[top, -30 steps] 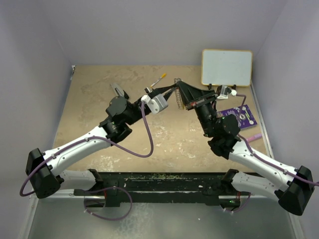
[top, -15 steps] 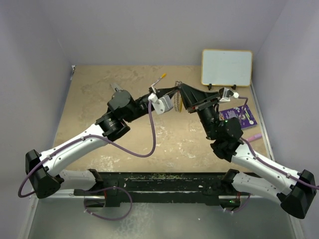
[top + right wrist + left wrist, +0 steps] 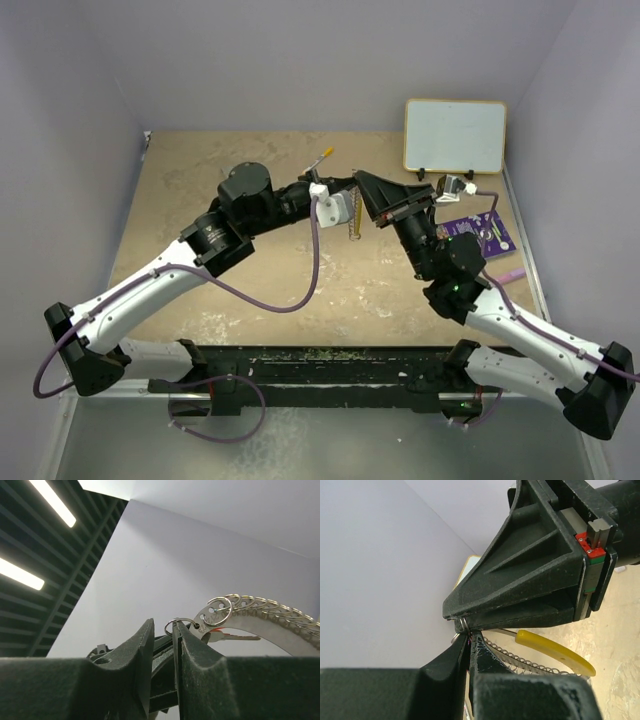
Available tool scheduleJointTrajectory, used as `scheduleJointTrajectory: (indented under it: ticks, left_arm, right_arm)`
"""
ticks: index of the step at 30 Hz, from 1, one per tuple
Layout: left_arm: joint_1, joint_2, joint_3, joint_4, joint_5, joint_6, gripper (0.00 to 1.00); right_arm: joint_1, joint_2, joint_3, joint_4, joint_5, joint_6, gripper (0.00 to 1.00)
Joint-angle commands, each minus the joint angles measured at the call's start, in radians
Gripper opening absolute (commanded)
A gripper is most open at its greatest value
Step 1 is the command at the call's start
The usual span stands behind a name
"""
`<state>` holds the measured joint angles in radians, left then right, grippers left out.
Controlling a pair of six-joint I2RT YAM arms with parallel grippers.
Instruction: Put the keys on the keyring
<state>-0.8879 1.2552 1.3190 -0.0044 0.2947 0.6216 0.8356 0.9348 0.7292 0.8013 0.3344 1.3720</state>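
Sitting loose: the thin split loop of the small bunch of silver metal keys (image 3: 230, 637) in the right gripper (image 3: 174, 628), fingers slightly apart. Meeting that right gripper tip to tip with the left gripper (image 3: 470, 644), nearly closed; contents impossible to tell beyond a red glint. Dangling edge-on just below the right gripper, beside the keys, equally near both arms: the large wire keyring strung with silver pieces (image 3: 520, 664).

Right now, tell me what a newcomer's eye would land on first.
The left gripper and right gripper meet tip to tip above mid-table, the right one slightly open around the small ring of the keys. The keyring dangles between them, densely strung with silver pieces. A whiteboard stands at the far right.
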Motion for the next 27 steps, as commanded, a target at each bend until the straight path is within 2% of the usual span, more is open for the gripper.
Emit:
scheduleJointTrajectory:
  ticks: [1, 19, 21, 24, 27]
  left_arm:
    - [-0.006, 0.013, 0.106, -0.100, 0.072, 0.039, 0.03]
    - [-0.006, 0.085, 0.318, -0.427, 0.146, 0.124, 0.03]
    - [-0.006, 0.089, 0.325, -0.432, 0.143, 0.129, 0.03]
    - [-0.005, 0.091, 0.330, -0.436, 0.142, 0.134, 0.03]
    - [-0.006, 0.095, 0.333, -0.437, 0.142, 0.139, 0.03]
  right_arm:
    - [0.003, -0.004, 0.075, -0.063, -0.001, -0.100, 0.25]
    - [0.005, -0.012, 0.184, -0.319, 0.007, -0.311, 0.21]
    - [0.005, -0.009, 0.195, -0.346, 0.010, -0.325, 0.16]
    - [0.005, -0.008, 0.205, -0.372, 0.021, -0.339, 0.00]
    - [0.005, -0.007, 0.210, -0.386, 0.034, -0.335, 0.00]
